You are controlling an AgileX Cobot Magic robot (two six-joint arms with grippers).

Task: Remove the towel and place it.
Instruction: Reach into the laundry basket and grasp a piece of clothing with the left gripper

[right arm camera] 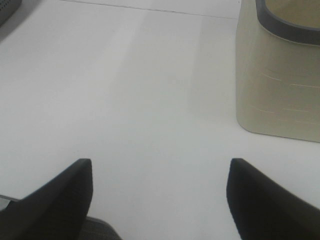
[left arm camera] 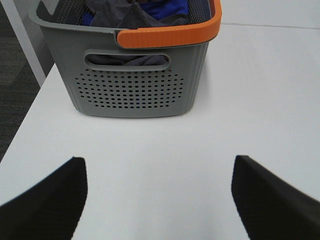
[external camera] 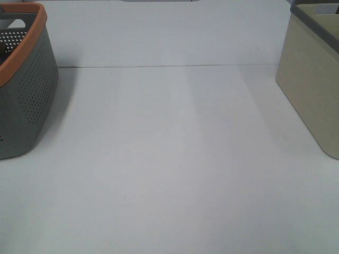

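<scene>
Far left of the table (external camera: 169, 159): a grey perforated basket (external camera: 29, 100) with an orange rim is sitting at the edge, partly cropped in the high view. The towel (left arm camera: 117, 17) is lying inside it, bunched in soft folds up to rim height. It is reading dark charcoal with a faint purple cast, and more of it is showing through the handle slot. No hem or tag is showing from here. A blue cloth (left arm camera: 167, 7) is pressing against it, so the two may be tangling on the lift. The left gripper (left arm camera: 157, 162) is hovering short of the basket's handle side, fingers spread wide and gripping nothing. It is likely staging for a reach over the rim. The right gripper (right arm camera: 160, 162) is hanging the same way, wide apart and empty, facing the beige basket (right arm camera: 275, 90) at the far right. That basket is probably serving as the drop point, though its interior is hardly showing.
</scene>
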